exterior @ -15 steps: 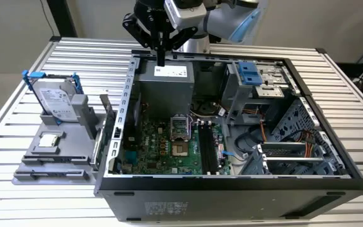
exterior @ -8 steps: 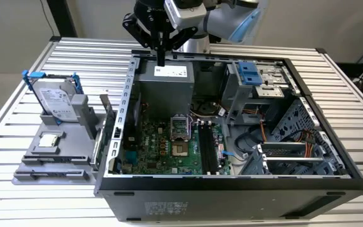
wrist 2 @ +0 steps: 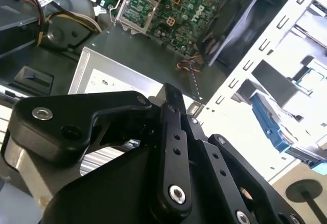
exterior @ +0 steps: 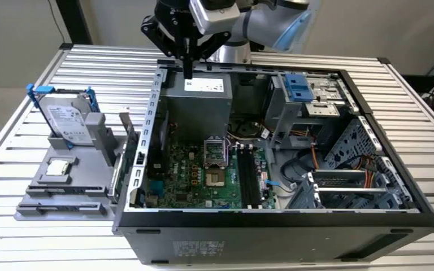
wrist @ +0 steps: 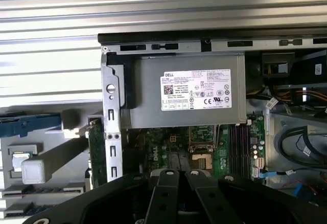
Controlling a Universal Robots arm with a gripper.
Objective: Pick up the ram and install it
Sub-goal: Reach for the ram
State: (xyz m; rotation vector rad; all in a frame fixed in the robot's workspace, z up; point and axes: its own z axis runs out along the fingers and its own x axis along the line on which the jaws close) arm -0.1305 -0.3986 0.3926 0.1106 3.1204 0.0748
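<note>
1. The gripper [exterior: 189,73] hangs above the back edge of the open computer case [exterior: 277,217], pointing straight down over the labelled power supply [exterior: 202,96]. Its fingers look pressed together, with nothing visible between them.
2. The ram [wrist: 95,150] is not in its grip. In the first wrist view it shows as a narrow green strip standing on edge at the side of the grey holder [exterior: 59,195], just beside the case's outer wall. Standing on its edge likely leaves both flat faces free for a pinch.
3. The same holder carries the hard drive [exterior: 66,121] with blue clips, propped upright, and a small square chip [exterior: 59,167] lying flat. Both are well apart from the gripper.
4. Inside the case, the motherboard [exterior: 194,175] lies exposed with its long black memory slots [exterior: 248,180] facing up, reachable from above because the side panel is off.
5. By my judgement, the pick-up is not yet done: the gripper sits over the case, not the holder
</note>
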